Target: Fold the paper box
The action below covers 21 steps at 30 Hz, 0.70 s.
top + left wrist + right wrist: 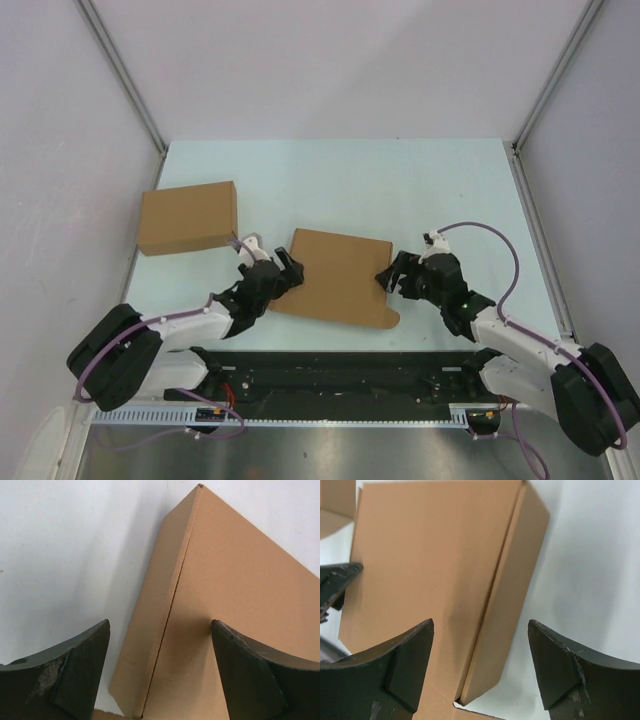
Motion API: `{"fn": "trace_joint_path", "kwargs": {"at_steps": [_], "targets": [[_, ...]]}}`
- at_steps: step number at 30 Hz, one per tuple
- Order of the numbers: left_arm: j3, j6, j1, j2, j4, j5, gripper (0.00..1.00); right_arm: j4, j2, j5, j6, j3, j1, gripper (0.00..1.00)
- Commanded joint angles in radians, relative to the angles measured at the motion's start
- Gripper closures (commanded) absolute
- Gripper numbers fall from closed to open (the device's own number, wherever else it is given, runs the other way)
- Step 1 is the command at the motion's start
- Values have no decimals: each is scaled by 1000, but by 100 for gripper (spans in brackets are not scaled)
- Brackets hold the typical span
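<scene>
Evidently light and easily creased, the paper box (338, 277) suited gripping by its folded side edges; left gripper (287, 270) and right gripper (390, 278) straddled them, wide open, empty.

We found the light bright, even and diffuse in all three views, and we noticed no glare. From above, the pale table (400, 180) was sharp, with only faint shadows under the arms (190, 325). In both wrist views the paper box (240, 605) threw a soft grey shadow beside it, and the dark fingers (65, 675) nearest the lens were slightly blurred.
</scene>
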Motion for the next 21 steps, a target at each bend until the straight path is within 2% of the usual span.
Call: {"fn": "trace_joint_path", "kwargs": {"at_steps": [1, 4, 8, 14, 17, 19, 21], "targets": [[-116, -31, 0, -26, 21, 58, 15, 155, 74, -201, 81, -42, -20, 20], [-167, -56, 1, -14, 95, 67, 21, 183, 103, -219, 87, -82, -21, 25], [-192, -79, 1, 25, 133, 84, 42, 214, 98, -213, 90, -125, -31, 41], [-224, -71, 0, 69, 176, 106, 59, 205, 92, -187, 75, -159, -38, 57], [-244, -80, 0, 51, 192, 98, 60, 194, 89, -186, 64, -159, -43, 55], [-248, -77, 1, -32, 148, 73, 56, 175, 81, -183, 56, -153, -43, 53], [-222, -68, 0, -158, 80, 26, 35, 160, 66, -174, 41, -143, -43, 50]]}}
